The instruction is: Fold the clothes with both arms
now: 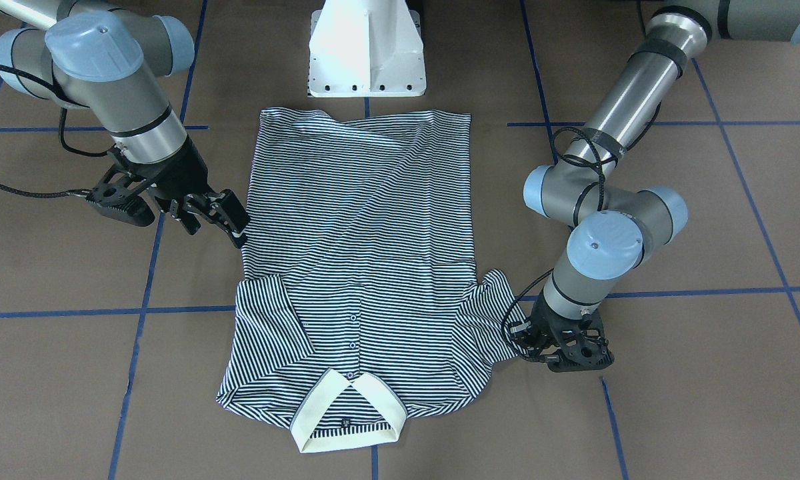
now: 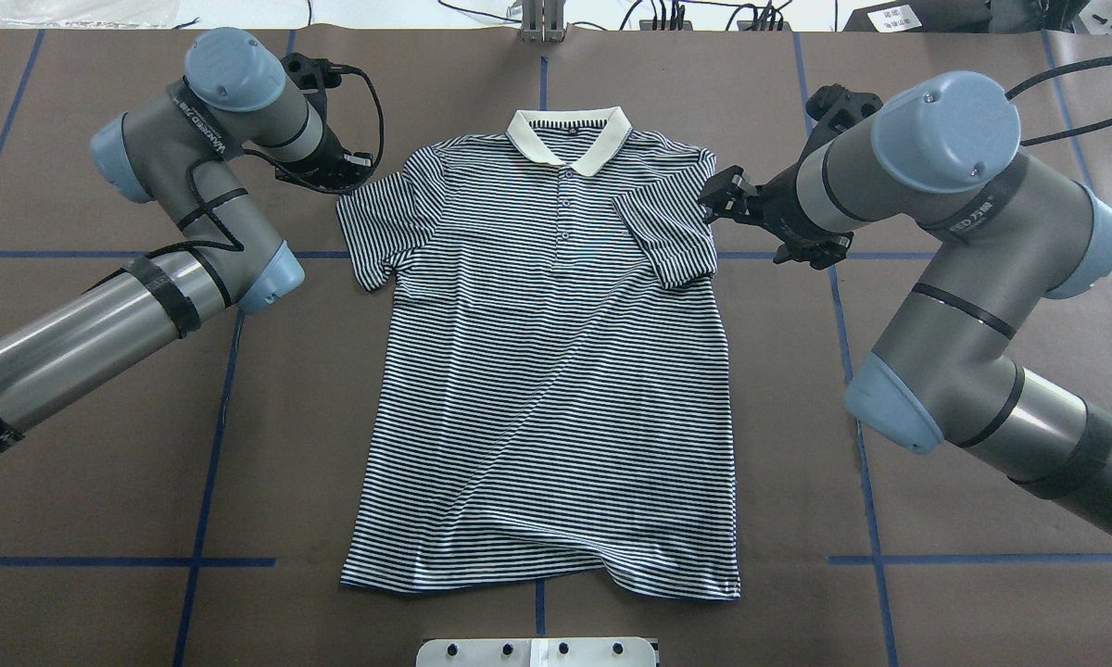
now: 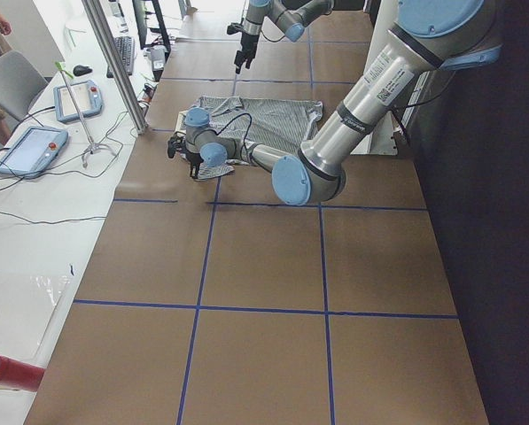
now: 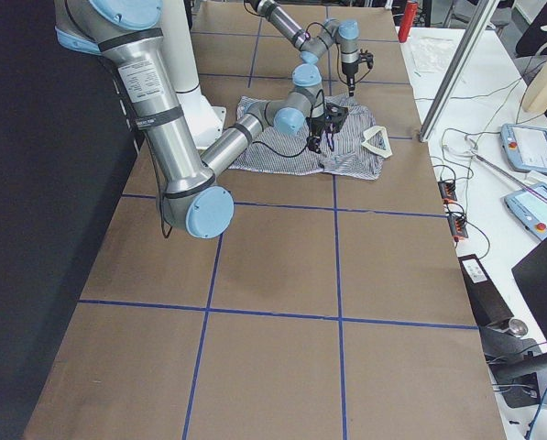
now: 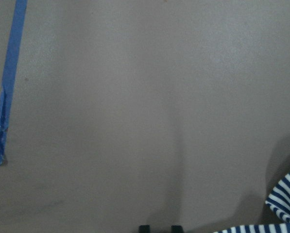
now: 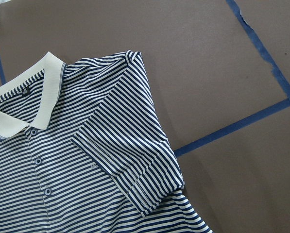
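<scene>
— Shirt [image 2: 556,371]?
— Lies face up, spread flat in the middle of the brown surface [image 2: 102,463], between both arms. Points its cream collar [image 2: 607,148] away from the white base [image 1: 367,47] and its hem toward it.
— Sleeves?
— Right sleeve [image 6: 135,160]: lies folded in over the chest, just beside the small label [image 6: 94,166]. Left sleeve [image 2: 380,222]: spreads outward, a little rumpled at the cuff.
— Right arm [image 2: 945,185]?
— Hangs raised above the surface, by the shirt's edge on the folded-sleeve side. Holds the jaws released, fingers [image 1: 230,213] spread wide, gripping nothing. Even the lowest tip stays clear of the cloth.
— Left arm [image 2: 232,111]?
— Stands low at the outer edge of the spread sleeve, wrist turned down toward the surface. Shows in its wrist view mostly bare brown, a strip of blue tape [image 5: 11,73] at the left and a corner of striped cloth at the lower right.
— And the jaws there?
— Drawn almost together: two dark fingertips [image 5: 144,227] at the bottom edge of the wrist view, only a slit between them, closing on the edge of the spread sleeve. Sit at the sleeve's cuff, touching it.
</scene>
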